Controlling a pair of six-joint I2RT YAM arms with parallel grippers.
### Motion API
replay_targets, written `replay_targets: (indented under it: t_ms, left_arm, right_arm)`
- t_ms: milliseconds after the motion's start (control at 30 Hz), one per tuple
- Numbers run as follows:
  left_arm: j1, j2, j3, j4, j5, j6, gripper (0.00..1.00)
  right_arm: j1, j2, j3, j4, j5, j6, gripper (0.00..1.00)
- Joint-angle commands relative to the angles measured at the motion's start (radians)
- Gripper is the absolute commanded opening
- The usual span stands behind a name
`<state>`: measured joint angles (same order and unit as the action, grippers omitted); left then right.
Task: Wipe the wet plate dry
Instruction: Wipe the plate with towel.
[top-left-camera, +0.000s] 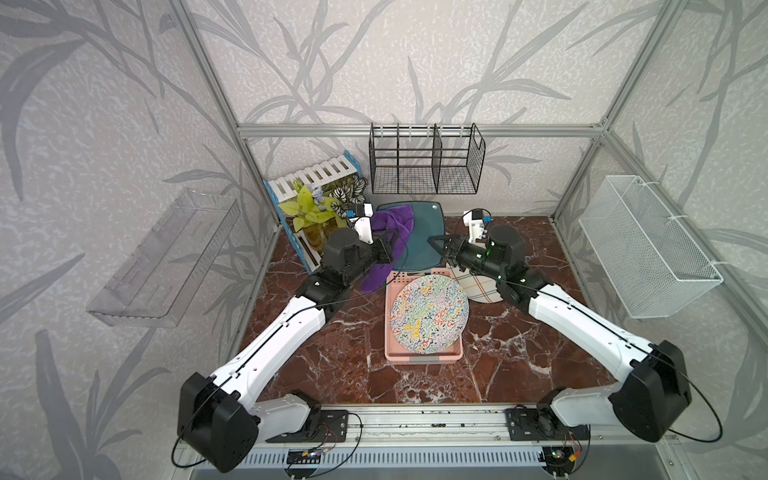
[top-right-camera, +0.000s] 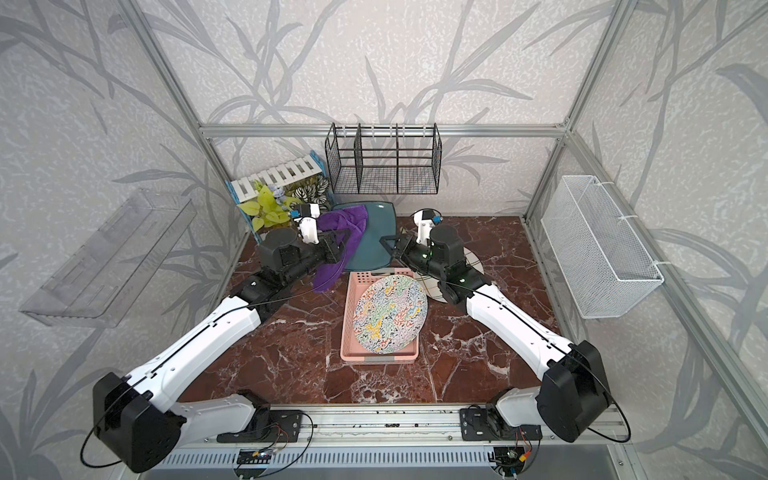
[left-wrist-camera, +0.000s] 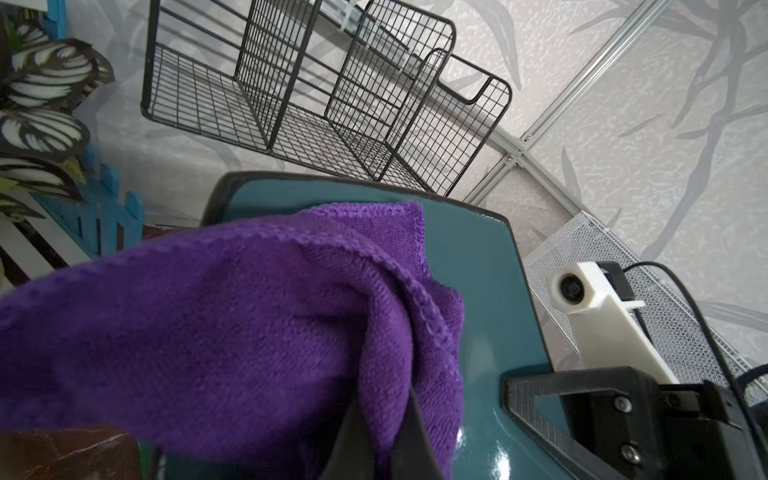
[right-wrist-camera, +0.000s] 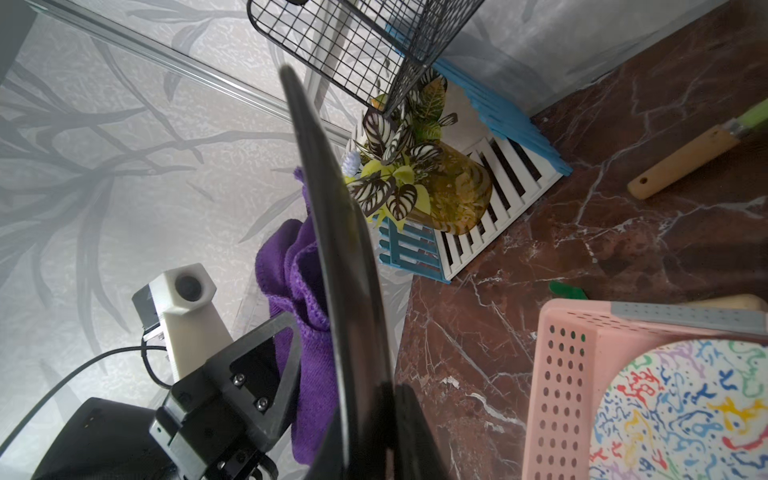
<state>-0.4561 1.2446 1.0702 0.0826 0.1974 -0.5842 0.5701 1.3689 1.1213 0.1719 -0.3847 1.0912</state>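
In both top views the teal plate (top-left-camera: 424, 228) (top-right-camera: 376, 237) is held upright beyond the pink basket (top-left-camera: 424, 357), its edge pinched by the right gripper (top-left-camera: 435, 242); a purple cloth (top-left-camera: 386, 220) is clamped in the left gripper (top-left-camera: 390, 245). In the left wrist view the cloth (left-wrist-camera: 249, 311) is laid against the plate's face. In the right wrist view the plate (right-wrist-camera: 332, 208) is seen edge-on

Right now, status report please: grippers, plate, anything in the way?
Left gripper shut on purple cloth, cloth against teal plate. Right gripper shut on its rim, plate tilted up. Pink basket close by; nothing blocking.
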Motion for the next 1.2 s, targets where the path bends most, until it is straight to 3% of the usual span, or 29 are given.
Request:
replay_targets:
  t_ms: [0,133,233,300,533,600,733,833,967,1067,1167]
  left_arm:
    - [0.051,0.037,0.097,-0.030,0.004,-0.004,0.00]
    - [-0.028,0.140,0.230,-0.126,0.093,0.112,0.00]
    - [-0.162,0.187,0.236,-0.115,0.145,0.169,0.00]
    - [-0.186,0.175,0.194,-0.077,0.150,0.138,0.00]
    - [-0.125,0.043,0.054,-0.075,0.072,0.094,0.00]
    - [-0.062,0.023,0.047,-0.117,0.029,0.057,0.00]
    - [0.085,-0.009,0.036,-0.026,0.096,-0.036,0.00]
    - [0.044,0.064,0.154,-0.070,0.147,0.042,0.00]
    - [-0.118,0.141,0.232,-0.138,0.107,0.160,0.00]
    - [-0.109,0.103,0.182,-0.081,0.128,0.086,0.00]
    - [0.010,0.004,0.074,0.130,0.232,-0.111,0.00]
  right_arm:
    - [0.109,-0.074,0.135,0.193,-0.181,-0.072,0.00]
    - [0.147,-0.070,0.104,0.216,-0.172,-0.086,0.00]
    - [0.095,-0.069,0.097,0.281,-0.136,-0.040,0.00]
    - [0.042,-0.070,0.093,0.316,-0.123,0.017,0.00]
    - [-0.100,-0.119,0.038,0.409,-0.118,0.155,0.00]
    - [-0.082,-0.129,0.047,0.361,-0.161,0.122,0.00]
    - [0.056,-0.132,0.046,0.300,-0.177,0.011,0.00]
    - [0.095,-0.115,0.065,0.296,-0.151,-0.022,0.00]
    - [0.030,-0.097,0.101,0.324,-0.118,0.016,0.00]
    - [-0.056,-0.099,0.095,0.352,-0.106,0.083,0.00]
    - [-0.175,-0.143,0.030,0.407,-0.102,0.172,0.00]
